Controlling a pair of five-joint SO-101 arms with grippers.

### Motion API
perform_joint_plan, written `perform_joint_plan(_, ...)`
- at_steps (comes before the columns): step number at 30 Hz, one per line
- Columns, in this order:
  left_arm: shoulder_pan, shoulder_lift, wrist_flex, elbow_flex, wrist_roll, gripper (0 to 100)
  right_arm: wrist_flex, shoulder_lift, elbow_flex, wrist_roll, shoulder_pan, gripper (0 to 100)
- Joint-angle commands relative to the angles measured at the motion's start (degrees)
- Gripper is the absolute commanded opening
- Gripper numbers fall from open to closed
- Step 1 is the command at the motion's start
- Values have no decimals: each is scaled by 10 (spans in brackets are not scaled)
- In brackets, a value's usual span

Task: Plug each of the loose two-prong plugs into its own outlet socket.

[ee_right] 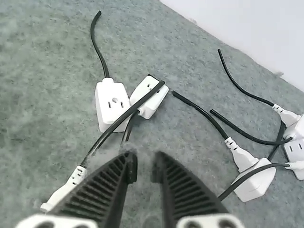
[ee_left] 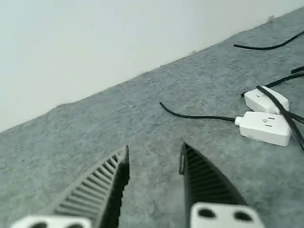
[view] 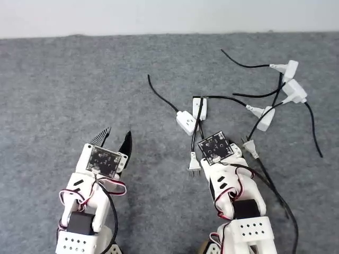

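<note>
Two white outlet sockets (view: 186, 123) (view: 200, 108) lie side by side mid-table, also seen as sockets (ee_right: 111, 102) (ee_right: 149, 95) (ee_left: 266, 127). A loose white two-prong plug (view: 194, 164) (ee_right: 61, 192) lies near the right arm, its black cable running over the sockets. Another loose plug (view: 251, 147) lies to the right of that arm. My right gripper (ee_right: 142, 166) is narrowly open and holds nothing, just short of the cable. Away at the left, my left gripper (view: 116, 140) (ee_left: 154, 164) is open over bare carpet.
More white sockets (view: 266, 119) (view: 290, 69) (view: 295, 91) with black cables cluster at the far right; one socket (ee_right: 254, 178) has a plug (ee_right: 237, 154) at its end. Grey carpet (view: 63, 90) covers the table up to a white wall (view: 159, 16).
</note>
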Motion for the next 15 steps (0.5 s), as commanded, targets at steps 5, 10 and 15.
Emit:
perform_joint_plan(5, 67, 4, 4, -11, -64, 77, 0, -8, -7, 14, -1, 31)
perform_joint_plan(10, 86, 2, 6, -6, -86, 43, 0, -8, -17, -37, 30, 84)
perform_joint_plan(15, 11, 0, -6, -24, -9, 212, 3, -7, -14, -62, 20, 169)
